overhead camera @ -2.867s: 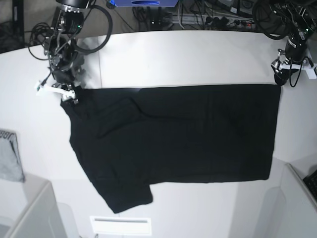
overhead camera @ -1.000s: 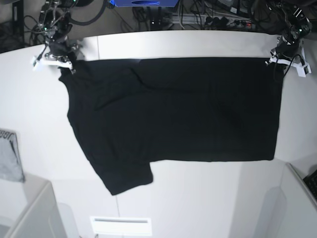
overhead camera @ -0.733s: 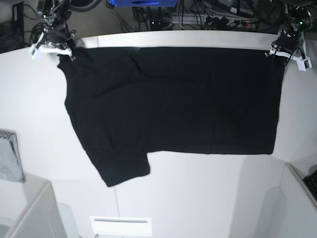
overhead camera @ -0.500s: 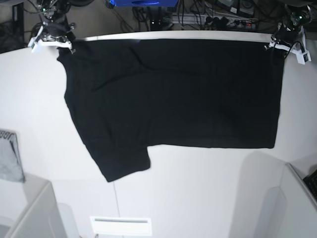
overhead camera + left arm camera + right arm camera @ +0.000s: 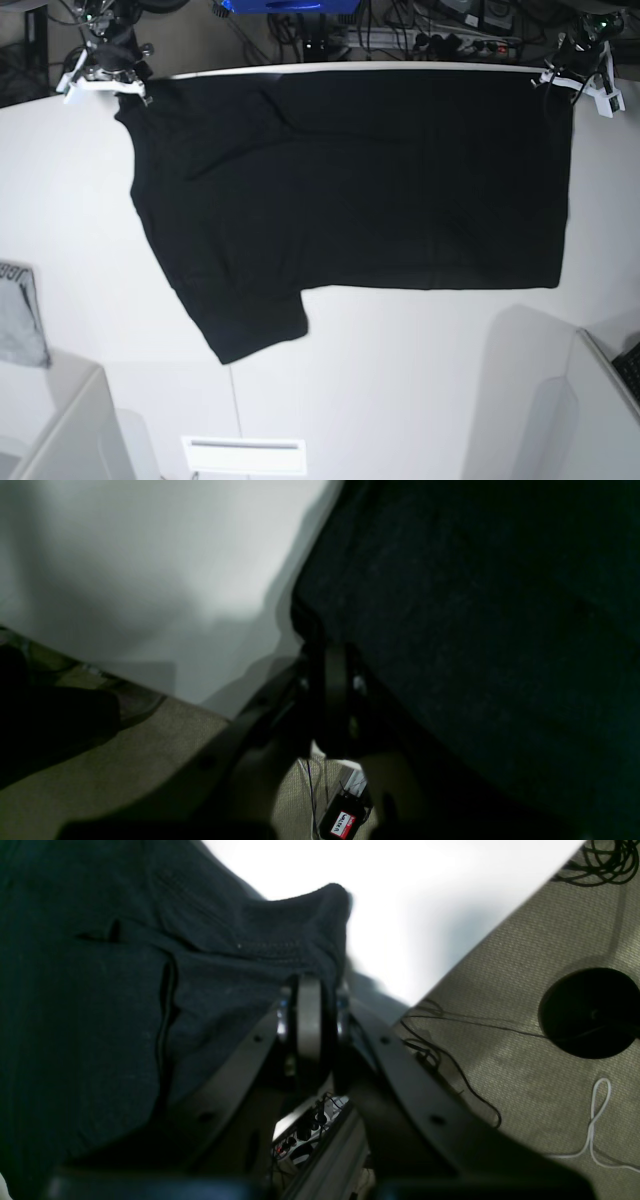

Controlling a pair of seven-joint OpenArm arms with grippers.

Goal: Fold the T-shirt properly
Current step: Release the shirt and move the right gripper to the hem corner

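Three views. Base view: the black T-shirt (image 5: 350, 190) hangs spread across the white worktop (image 5: 400, 380), plain side showing, its top edge stretched level with the worktop's far edge between the two arms. The right gripper (image 5: 125, 82) pinches the corner at the view's left, the left gripper (image 5: 565, 78) the corner at the view's right. One sleeve droops at lower left; a small grey item with lettering (image 5: 20, 315) lies at the left margin, well apart from the shirt.

Left wrist view: the left gripper (image 5: 330, 680) has its jaws closed on the T-shirt (image 5: 475, 605) edge; carpet and, only here, a small red-labelled device (image 5: 342, 822) show beneath the worktop (image 5: 150, 555).

Right wrist view: the right gripper (image 5: 310, 1030) has its jaws closed on a bunched, seamed fold of the T-shirt (image 5: 125, 965); carpet with cables (image 5: 450, 1040) appears, unseen from the base.

Against the frames from the last three seconds, both grippers have carried the top edge from mid-worktop to the far edge, dragging the hem and sleeve with it.
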